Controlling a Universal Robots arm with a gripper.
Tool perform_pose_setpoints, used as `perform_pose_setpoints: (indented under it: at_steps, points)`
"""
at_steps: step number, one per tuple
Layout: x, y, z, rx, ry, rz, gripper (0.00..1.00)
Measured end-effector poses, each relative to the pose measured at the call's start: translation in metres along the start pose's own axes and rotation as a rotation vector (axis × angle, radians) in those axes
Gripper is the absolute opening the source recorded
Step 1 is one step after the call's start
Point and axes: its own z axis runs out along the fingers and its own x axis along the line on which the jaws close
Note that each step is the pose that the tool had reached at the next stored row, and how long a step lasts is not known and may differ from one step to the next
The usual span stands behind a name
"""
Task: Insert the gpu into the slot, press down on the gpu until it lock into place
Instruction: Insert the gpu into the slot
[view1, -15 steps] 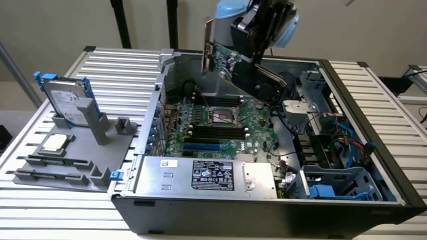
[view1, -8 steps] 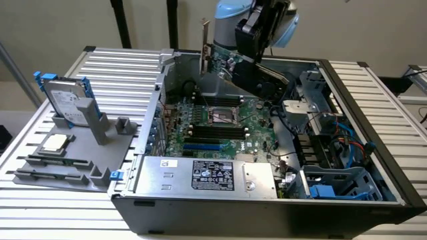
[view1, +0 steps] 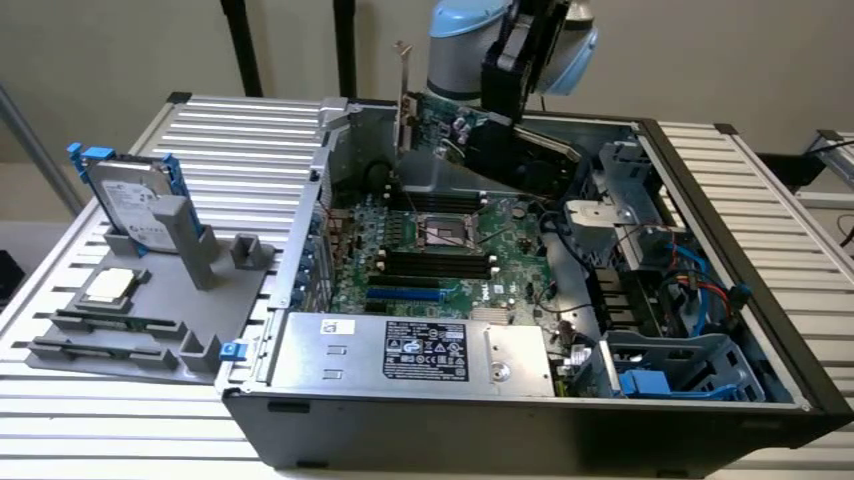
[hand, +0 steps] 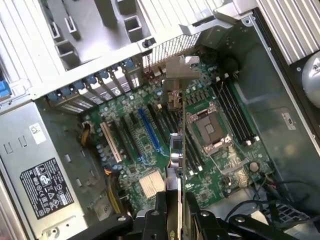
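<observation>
A slatted metal table (view1: 227, 130) carried an open computer case (view1: 534, 430) lying on its side, with its interior facing up. The Universal Robots arm (view1: 467, 40) reached down over the far end of the case. Outside the case, on the exterior view's left, a grey fixture tray (view1: 167, 300) rested on the table just beside the case wall. Inside the case, the green motherboard (view1: 507, 250) (hand: 125, 107) covered the floor, and a silver power supply (view1: 334, 350) (hand: 30, 160) filled the near end of the case. The gpu (view1: 447, 120) (hand: 176, 150) hung above the far end of the case, standing on edge with its green board turned to the exterior view's left and its black cooler face to the right; it was not seated in anything. A silver hard drive (view1: 127, 195) with blue rails stood upright on the tray, outside the case. The hand (view1: 501, 125) (hand: 175, 207) was clamped on the gpu, one finger on each face, as the wrist view showed. The slot (view1: 404, 296) (hand: 149, 131), a bright-blue strip, lay bare on the motherboard toward the near end of the case, well apart from the card in the exterior view. The open CPU socket (view1: 447, 232) (hand: 207, 131) sat in the middle of the case. The card's thin silver bracket (view1: 402, 85) (hand: 179, 67) pointed up above the far wall of the case.
</observation>
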Motion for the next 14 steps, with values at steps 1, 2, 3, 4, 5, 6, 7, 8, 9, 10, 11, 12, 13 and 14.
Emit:
perform_pose_setpoints:
  at_steps: [1,2,3,4,5,6,7,8,9,10,11,12,13,14]
  points:
    - [0.0000,0.0000,0.0000,-0.0001,-0.0003,-0.017,0.26]
    - [0.0000,0.0000,0.0000,-0.0003,-0.0005,-0.034,0.26]
    - [0.0000,0.0000,0.0000,-0.0006,-0.0006,-0.052,0.26]
    - [0.0000,0.0001,0.0000,-0.0008,-0.0007,-0.069,0.26]
    - [0.0000,0.0001,0.0000,-0.0011,-0.0007,-0.086,0.26]
    - [0.0000,0.0000,0.0000,-0.0014,-0.0007,-0.105,0.26]
    - [0.0000,0.0000,0.0000,-0.0018,-0.0005,-0.122,0.26]
    - [0.0000,0.0000,0.0000,-0.0021,-0.0004,-0.140,0.26]
    - [0.0000,0.0000,0.0000,-0.0024,-0.0002,-0.158,0.26]
    - [0.0000,0.0000,0.0001,-0.0028,-0.0001,-0.176,0.26]
    - [0.0000,0.0000,0.0001,-0.0032,0.0000,-0.195,0.26]
    - [0.0001,0.0000,0.0002,-0.0035,0.0002,-0.212,0.26]
    - [0.0001,0.0000,0.0002,-0.0041,0.0005,-0.231,0.26]
    - [0.0001,0.0000,0.0003,-0.0047,0.0007,-0.249,0.26]
